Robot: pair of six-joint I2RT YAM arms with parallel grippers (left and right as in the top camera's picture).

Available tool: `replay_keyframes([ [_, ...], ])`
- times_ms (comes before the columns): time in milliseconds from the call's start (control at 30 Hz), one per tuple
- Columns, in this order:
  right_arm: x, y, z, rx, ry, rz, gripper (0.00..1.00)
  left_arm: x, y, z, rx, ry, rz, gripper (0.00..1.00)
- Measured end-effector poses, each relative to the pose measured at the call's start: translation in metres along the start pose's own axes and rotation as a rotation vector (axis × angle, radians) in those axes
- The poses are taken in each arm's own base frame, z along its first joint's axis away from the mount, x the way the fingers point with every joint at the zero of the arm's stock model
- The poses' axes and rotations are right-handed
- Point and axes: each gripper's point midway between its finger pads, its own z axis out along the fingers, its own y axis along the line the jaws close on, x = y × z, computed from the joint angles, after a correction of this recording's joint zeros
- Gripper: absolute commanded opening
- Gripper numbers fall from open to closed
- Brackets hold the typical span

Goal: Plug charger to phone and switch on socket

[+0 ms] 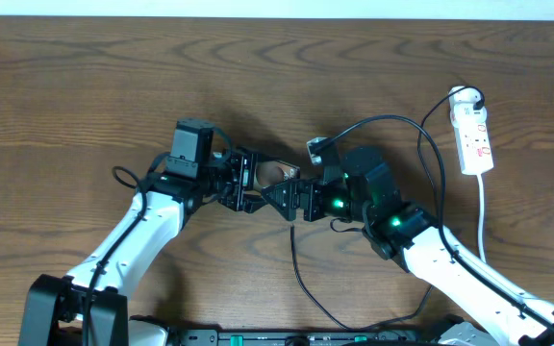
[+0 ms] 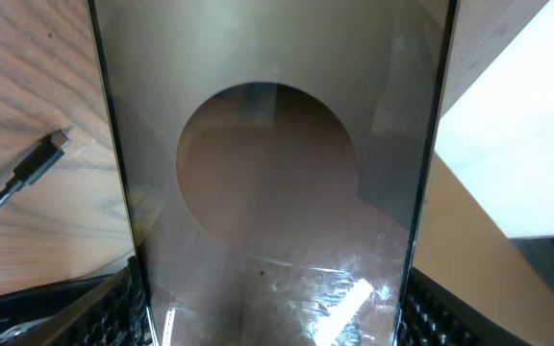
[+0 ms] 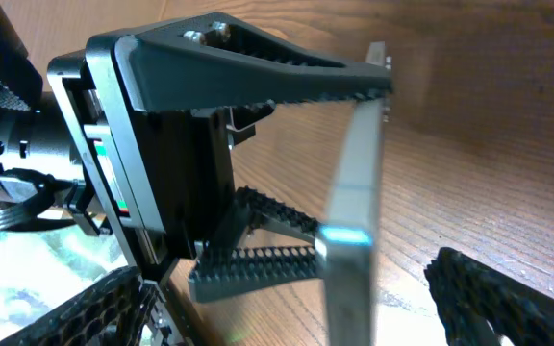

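Phone: centre of table, raised edge-on, likely to present its end to the other arm.
Left gripper: clamped across the phone's width.
Right gripper: fingers wide, empty, close to the phone.
Charger: tip loose on table near phone, unplugged.
Socket: far right, well apart.

One phone, one charger, one socket, one worktop; two grippers: the left gripper and the right gripper.
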Motion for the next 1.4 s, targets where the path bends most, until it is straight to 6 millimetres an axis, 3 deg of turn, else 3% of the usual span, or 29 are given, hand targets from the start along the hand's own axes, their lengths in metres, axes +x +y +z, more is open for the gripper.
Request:
replay_keyframes([
  [333, 0.001, -0.007, 0.0, 0.039, -0.007, 0.021, 0.77, 0.005, 0.003, 0.005, -0.014, 0.001, -0.008, 0.07],
  [1033, -0.002, -0.022, -0.001, 0.116, -0.033, 0.033, 0.66, 0.007, 0.004, 0.006, -0.019, 0.005, -0.023, 0.07],
  [1400, 0.007, -0.015, 0.006, 0.14, -0.032, 0.0, 0.6, 0.014, 0.008, 0.01, -0.034, 0.017, -0.021, 0.07],
])
